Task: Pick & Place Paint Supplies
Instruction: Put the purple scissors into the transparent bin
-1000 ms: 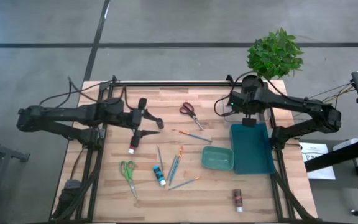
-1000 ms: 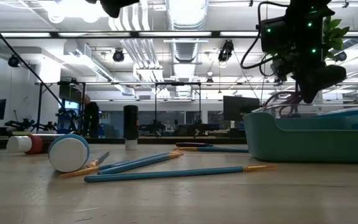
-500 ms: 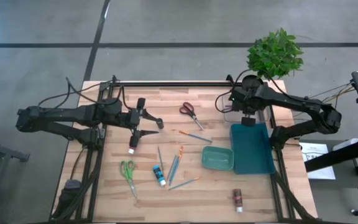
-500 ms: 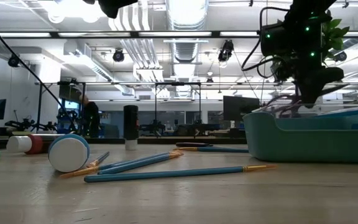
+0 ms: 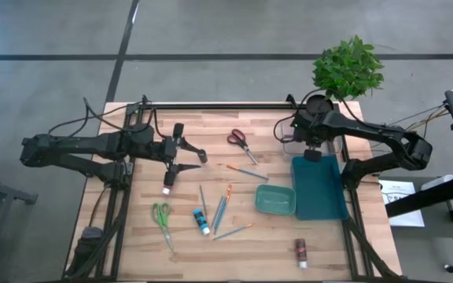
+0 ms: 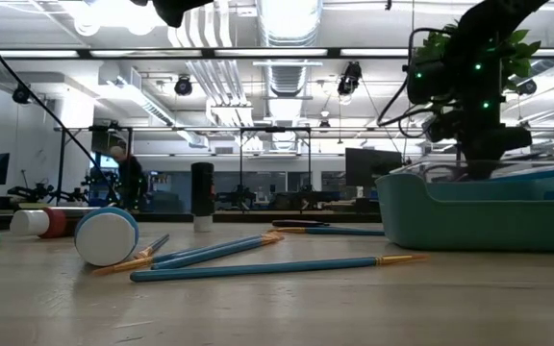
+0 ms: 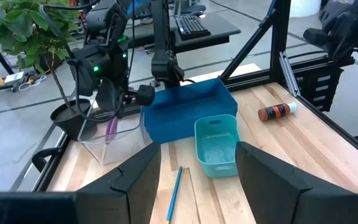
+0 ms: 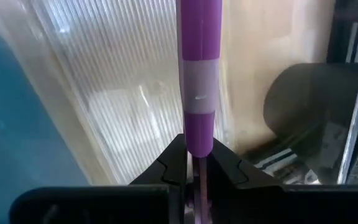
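My right gripper (image 5: 314, 149) (image 8: 197, 165) is over a clear plastic box (image 7: 104, 142) at the far end of the blue tray (image 5: 318, 189), shut on a purple paintbrush (image 8: 197, 81) (image 7: 110, 127). My left gripper (image 5: 189, 157) (image 7: 197, 180) is open above the table's left half, with a pink tube (image 5: 168, 185) lying just near of it. Several blue and orange brushes (image 5: 220, 208) (image 6: 258, 267), a blue tube (image 5: 201, 222) (image 6: 106, 236), a brown tube (image 5: 300, 251) (image 7: 277, 112) and the teal palette (image 5: 275, 199) (image 7: 216, 148) lie flat on the wood. My right gripper pinches the purple paintbrush's handle (image 8: 197, 140) between its two fingers (image 8: 173, 163). The fingers point down from above and lie along the handle. The brush hangs upright below them inside the clear box. I cannot tell whether its lower end rests on the box floor.
Red scissors (image 5: 241, 143) lie near the far edge and green scissors (image 5: 162, 216) near the left front. A potted plant (image 5: 348, 67) stands at the far right corner behind the clear box. Bare wood shows along the near edge (image 5: 242, 263).
My right gripper has sunk a little, carrying the purple brush lower behind the blue tray's wall in the low view. The left arm and the things on the table have kept still.
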`<action>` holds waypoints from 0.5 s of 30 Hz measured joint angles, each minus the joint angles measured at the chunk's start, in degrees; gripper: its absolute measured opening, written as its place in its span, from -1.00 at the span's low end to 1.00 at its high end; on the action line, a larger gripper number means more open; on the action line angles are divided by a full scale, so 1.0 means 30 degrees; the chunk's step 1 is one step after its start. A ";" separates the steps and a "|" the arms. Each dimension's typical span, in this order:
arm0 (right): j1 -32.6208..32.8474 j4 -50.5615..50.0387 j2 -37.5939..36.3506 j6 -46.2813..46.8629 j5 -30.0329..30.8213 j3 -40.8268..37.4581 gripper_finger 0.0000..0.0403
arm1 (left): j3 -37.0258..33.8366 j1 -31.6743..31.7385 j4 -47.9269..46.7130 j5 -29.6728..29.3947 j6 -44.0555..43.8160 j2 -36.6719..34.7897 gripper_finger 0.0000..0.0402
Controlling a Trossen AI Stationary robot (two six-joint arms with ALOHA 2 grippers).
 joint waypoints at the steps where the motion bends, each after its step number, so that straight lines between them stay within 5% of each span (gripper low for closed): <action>1: -0.0121 0.0131 0.0000 -0.0070 -0.0356 -0.0029 -0.88 | 0.0000 0.0000 0.0000 0.0000 0.0006 0.0000 0.07; 15: -0.1585 0.1068 0.0000 -0.0701 -0.1289 -0.0616 -0.88 | 0.0000 0.0000 -0.0029 0.0007 0.0028 0.0000 0.07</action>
